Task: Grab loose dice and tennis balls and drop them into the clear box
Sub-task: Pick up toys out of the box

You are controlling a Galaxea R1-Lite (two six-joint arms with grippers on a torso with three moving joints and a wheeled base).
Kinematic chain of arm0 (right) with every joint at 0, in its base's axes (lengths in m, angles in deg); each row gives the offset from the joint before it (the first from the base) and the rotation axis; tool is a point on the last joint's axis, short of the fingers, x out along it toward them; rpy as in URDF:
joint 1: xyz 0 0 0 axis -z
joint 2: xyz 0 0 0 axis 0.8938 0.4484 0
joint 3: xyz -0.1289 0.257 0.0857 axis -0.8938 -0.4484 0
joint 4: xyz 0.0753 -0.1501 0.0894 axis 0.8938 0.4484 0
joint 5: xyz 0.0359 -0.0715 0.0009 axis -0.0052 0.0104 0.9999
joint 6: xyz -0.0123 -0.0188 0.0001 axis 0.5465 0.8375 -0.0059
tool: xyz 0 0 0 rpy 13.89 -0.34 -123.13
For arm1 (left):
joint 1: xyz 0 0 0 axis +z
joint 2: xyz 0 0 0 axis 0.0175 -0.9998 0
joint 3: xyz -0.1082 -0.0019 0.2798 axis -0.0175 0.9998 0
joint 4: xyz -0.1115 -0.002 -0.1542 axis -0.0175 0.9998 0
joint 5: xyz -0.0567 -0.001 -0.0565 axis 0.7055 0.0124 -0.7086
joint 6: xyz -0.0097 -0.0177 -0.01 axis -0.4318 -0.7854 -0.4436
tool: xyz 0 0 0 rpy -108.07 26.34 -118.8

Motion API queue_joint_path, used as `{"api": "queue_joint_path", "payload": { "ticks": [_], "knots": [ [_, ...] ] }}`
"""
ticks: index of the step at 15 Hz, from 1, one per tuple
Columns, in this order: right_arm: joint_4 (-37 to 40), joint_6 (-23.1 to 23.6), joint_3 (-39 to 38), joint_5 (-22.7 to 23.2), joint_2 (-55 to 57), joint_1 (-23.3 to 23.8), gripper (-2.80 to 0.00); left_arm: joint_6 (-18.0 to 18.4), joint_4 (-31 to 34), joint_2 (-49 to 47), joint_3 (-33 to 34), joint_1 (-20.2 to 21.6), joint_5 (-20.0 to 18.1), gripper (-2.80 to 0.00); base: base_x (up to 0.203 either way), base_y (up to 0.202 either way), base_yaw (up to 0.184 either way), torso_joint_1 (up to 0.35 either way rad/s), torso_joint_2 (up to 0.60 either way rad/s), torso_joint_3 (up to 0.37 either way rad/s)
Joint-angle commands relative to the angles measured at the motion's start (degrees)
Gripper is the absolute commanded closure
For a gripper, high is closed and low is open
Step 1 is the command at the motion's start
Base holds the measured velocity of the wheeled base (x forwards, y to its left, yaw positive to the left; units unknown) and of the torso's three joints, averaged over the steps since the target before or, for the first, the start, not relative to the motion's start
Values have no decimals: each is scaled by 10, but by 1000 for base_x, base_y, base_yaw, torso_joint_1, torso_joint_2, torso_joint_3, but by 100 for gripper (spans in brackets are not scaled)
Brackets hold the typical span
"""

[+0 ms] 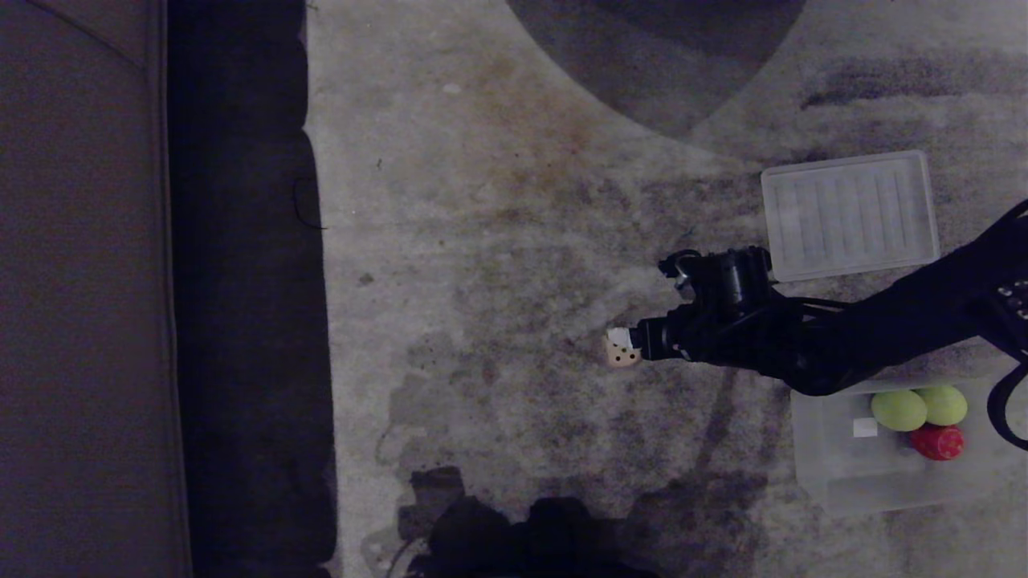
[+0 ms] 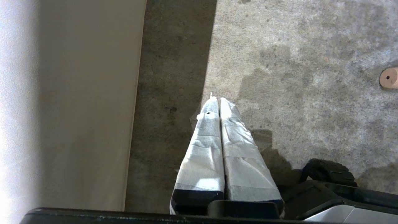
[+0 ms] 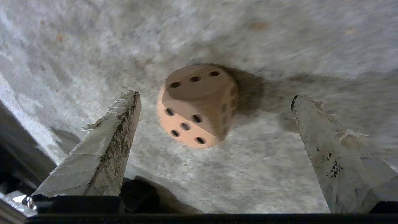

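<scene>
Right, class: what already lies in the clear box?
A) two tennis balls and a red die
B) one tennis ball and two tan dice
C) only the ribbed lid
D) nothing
A: the head view shows two tennis balls and a red die together in the clear box.

carpet (image 1: pixel 498 241): bare all round the tan die (image 3: pixel 197 105) | right gripper (image 3: pixel 214 102): fingers spread, gaps either side of die | ribbed lid (image 1: pixel 850 214): flat behind the right arm | clear box (image 1: pixel 827 457): near right, well apart from die | sofa (image 1: pixel 80 281): blocks the carpet's left edge
</scene>
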Motion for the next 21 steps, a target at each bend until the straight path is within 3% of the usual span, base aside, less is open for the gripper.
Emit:
{"api": "queue_joint_path", "payload": {
  "ticks": [1, 21],
  "knots": [
    [-2, 0, 1, 1, 6, -7, -280, -1, 0, 1, 0, 0, 0, 0, 0, 0, 0, 0, 0, 0],
    [-4, 0, 34, -35, 74, -2, -280, -1, 0, 1, 0, 0, 0, 0, 0, 0, 0, 0, 0, 0]
  ]
}}
